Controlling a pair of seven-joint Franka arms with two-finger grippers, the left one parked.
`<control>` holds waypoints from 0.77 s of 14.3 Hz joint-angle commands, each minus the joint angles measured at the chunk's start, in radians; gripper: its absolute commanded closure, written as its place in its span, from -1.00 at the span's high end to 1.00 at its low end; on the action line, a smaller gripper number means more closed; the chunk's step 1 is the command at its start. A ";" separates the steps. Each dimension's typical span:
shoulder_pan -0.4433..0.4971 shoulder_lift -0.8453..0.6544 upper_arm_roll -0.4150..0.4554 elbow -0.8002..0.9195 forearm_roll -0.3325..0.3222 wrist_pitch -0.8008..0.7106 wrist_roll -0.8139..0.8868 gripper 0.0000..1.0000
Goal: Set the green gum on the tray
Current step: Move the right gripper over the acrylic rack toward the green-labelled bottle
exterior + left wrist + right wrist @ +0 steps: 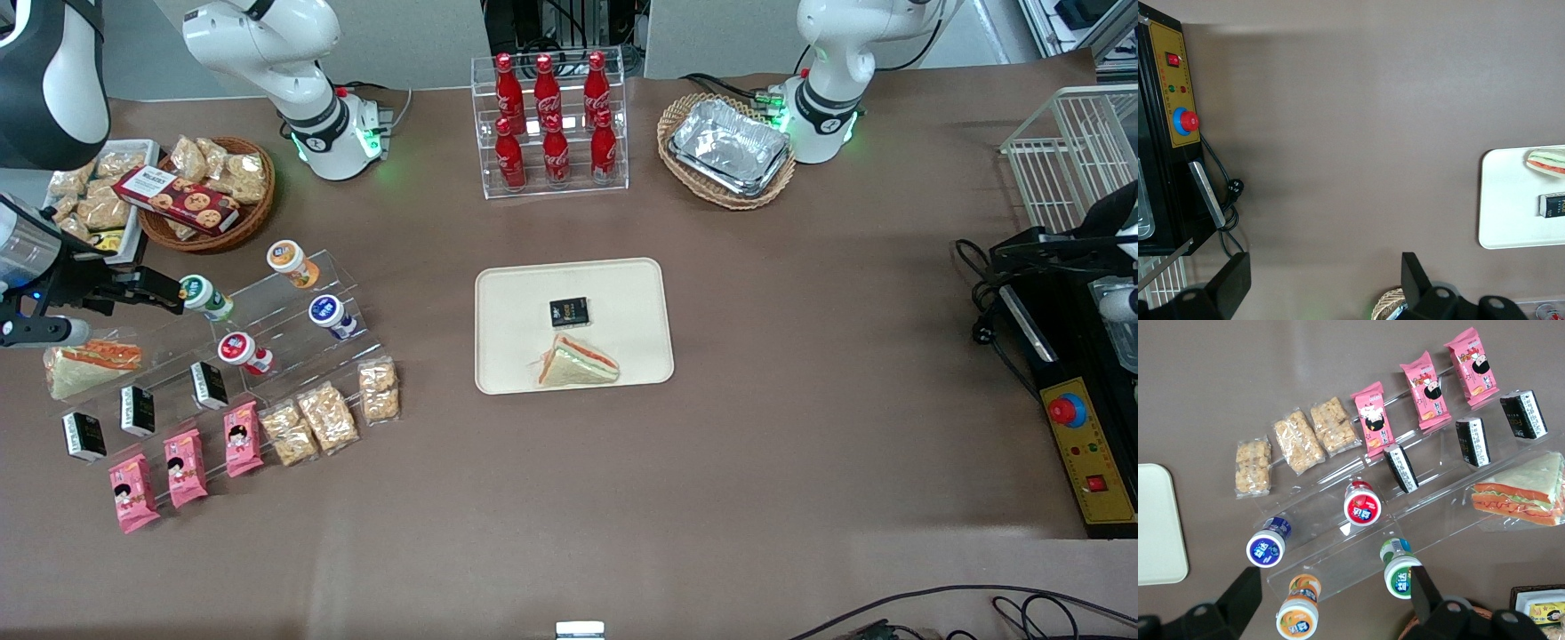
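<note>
Front view: the end effector (169,293) is hovering at the working arm's end of the surface (800,444), its dark fingers reaching just beside the green gum (204,298) and spread with nothing between them; the green gum is standing on the clear stepped rack (267,329), with the orange-lidded bottle (292,263) farther from the camera, and the blue-lidded bottle (331,316) and the red-lidded bottle (242,351) nearer; the tray (569,324) is lying well apart from the end effector, toward the table's middle, carrying a black packet (569,312) and a sandwich (576,364).

Right wrist view: the end effector (1331,597) is standing wide, one finger (1421,590) just beside the green gum (1399,570), the other finger (1245,593) near the orange-lidded bottle (1298,610); the green gum is sitting upright, ungripped; a corner of the tray (1158,520) is showing.

Left wrist view: the tray (1501,200) is lying on the surface (1338,133), well apart from the red-buttoned control box (1175,80).
</note>
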 commanded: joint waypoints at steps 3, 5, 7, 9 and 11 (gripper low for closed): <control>-0.004 0.007 -0.001 0.030 0.014 -0.013 -0.020 0.99; -0.004 0.006 0.001 0.029 0.015 -0.014 -0.020 0.99; -0.006 -0.006 -0.001 0.026 0.015 -0.027 -0.032 0.99; -0.010 -0.019 -0.002 0.017 0.014 -0.029 -0.112 0.99; -0.010 -0.040 -0.018 0.009 0.014 -0.047 -0.120 0.99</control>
